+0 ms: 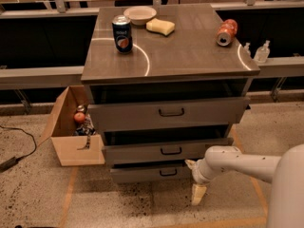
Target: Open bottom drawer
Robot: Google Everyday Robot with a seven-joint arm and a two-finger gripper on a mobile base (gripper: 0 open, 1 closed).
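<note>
The bottom drawer [142, 174] is the thin grey panel lowest in the cabinet, with a small dark curved handle [168, 172]. It stands slightly out from the cabinet body. My gripper [194, 179] hangs from the white arm [237, 164] at the drawer's right end, just in front of the panel and right of the handle. One cream finger [198, 193] points down toward the floor; another tip [190, 164] sits near the drawer's upper right corner.
The middle drawer [166, 150] and top drawer [166, 113] sit above, both slightly out. On the cabinet top [190, 56] stand a blue can [123, 34], a bowl [139, 14], a sponge [160, 26] and a lying red can [226, 32]. An open cardboard box [73, 132] stands at the left.
</note>
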